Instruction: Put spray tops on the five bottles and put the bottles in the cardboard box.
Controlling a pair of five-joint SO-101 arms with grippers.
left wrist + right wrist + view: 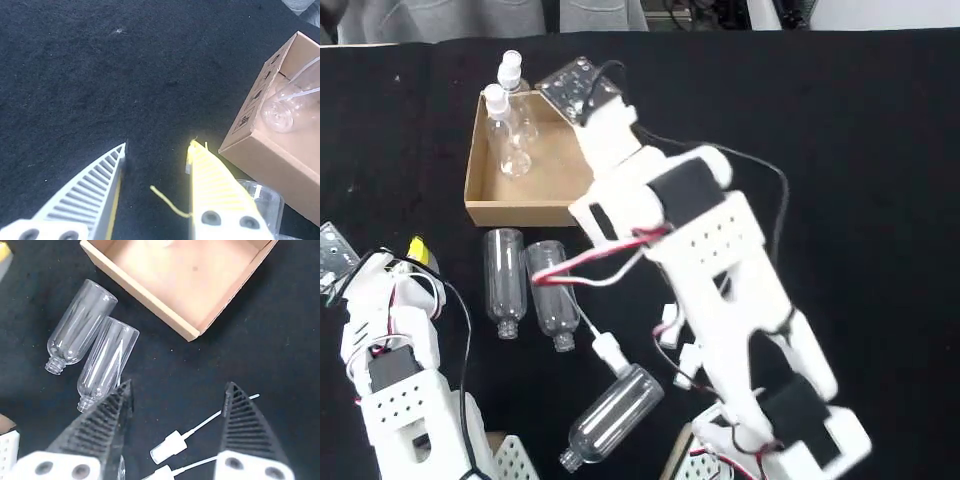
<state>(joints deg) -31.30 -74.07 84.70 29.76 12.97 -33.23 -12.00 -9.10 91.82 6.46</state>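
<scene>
The cardboard box [520, 212] stands at the back left, with two capped bottles [506, 130] upright in its far corner. Two bare bottles [505, 280] [552, 292] lie side by side in front of it. A third bare bottle [615, 415] lies nearer, with a loose spray top [610, 352] beside it. My right arm [690, 200] stretches over the box's right front corner. Its gripper [178, 386] hangs open and empty above two spray tops [170, 446]. The two bare bottles [107, 362] and the box [145, 299] lie below it. My left gripper [157, 146] is open over bare cloth, left of the box [280, 150].
Black cloth covers the table. In the high view, my left arm [390, 340] sits at the front left, its gripper [405, 258] just left of the lying bottles. Red and white cables [600, 262] trail from the right arm over them. Open cloth lies to the right.
</scene>
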